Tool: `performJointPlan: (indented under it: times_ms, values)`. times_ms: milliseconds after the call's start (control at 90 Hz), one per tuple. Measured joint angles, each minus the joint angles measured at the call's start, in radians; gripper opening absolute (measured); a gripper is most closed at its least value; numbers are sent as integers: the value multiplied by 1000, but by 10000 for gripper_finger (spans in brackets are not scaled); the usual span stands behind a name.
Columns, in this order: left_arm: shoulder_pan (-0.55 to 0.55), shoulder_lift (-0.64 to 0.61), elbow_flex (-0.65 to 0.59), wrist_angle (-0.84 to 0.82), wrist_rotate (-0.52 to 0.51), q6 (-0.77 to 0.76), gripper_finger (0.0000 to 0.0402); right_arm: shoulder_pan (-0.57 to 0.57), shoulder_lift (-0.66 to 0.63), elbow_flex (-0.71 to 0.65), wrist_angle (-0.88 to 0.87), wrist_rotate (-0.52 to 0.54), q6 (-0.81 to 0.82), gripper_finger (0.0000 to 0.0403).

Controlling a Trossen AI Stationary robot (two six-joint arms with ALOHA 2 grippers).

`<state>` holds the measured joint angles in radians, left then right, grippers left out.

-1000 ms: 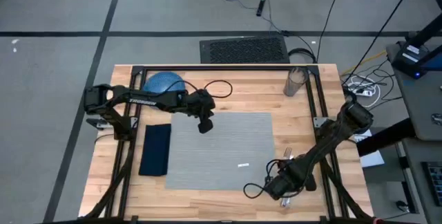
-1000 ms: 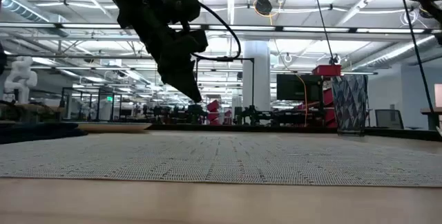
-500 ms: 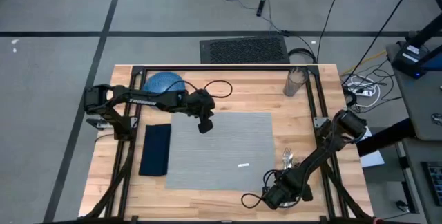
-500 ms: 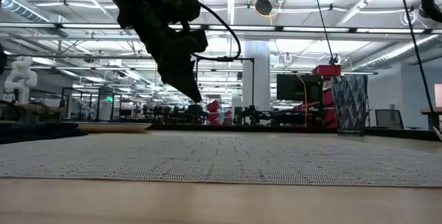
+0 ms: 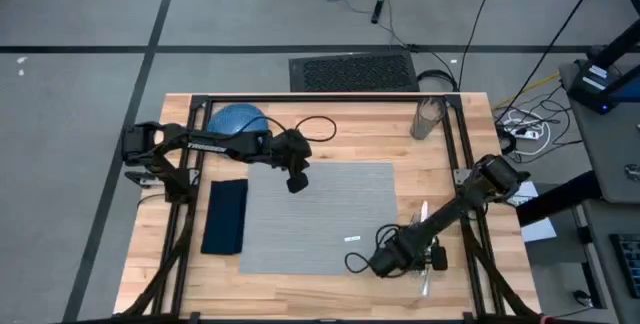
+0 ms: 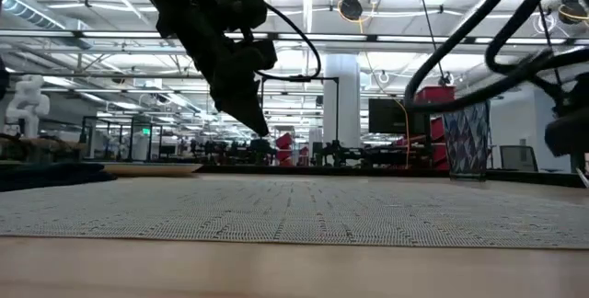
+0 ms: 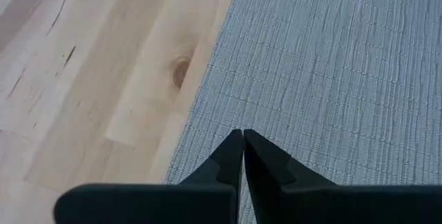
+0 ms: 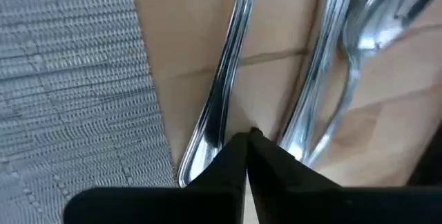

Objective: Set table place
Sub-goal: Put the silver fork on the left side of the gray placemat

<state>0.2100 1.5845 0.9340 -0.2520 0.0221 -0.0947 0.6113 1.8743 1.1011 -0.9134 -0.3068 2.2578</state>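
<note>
Up top we see a blue dish (image 5: pixel 238 120) and a clear glass (image 5: pixel 429 118), contents indiscernible. Centrally, our grey placemat (image 5: pixel 320 219) lies flat on the wooden table (image 5: pixel 320 289), with a navy napkin (image 5: pixel 225 216) left. Our left gripper (image 5: pixel 296 184) hangs pinched closed, empty, over the mat's upper-left corner; our right gripper (image 8: pixel 247 141), closed, empty, points between silver cutlery (image 8: pixel 224 79) lower right.

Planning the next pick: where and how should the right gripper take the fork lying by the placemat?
Grip the fork mid-handle, coming straight down, fingers spanning its width. It lies flat on the table, its slim handle running alongside the placemat edge, another utensil close beside it. The right gripper is shut, so open it first.
</note>
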Motion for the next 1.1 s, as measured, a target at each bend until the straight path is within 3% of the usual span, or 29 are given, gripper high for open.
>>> performJointPlan:
  times_ms: [367, 556, 733, 944, 1100]
  values:
    - [-3, 0, 0, 1, 1, -8, 0, 3, -243, -2, -233, 253, 50, 0]
    - [-20, 0, 0, 100, 78, -179, 0, 5, -345, -2, -354, 382, 20, 0]
    - [-71, 0, 1, 207, 116, -290, 0, 3, -360, -1, -362, 390, -41, 0]
    - [-132, -10, 70, 80, 425, -279, 0, 3, -353, 0, -249, 408, -126, 0]
    - [-198, -13, 145, -146, 465, -302, 0, 4, -334, -1, -247, 482, -167, 0]
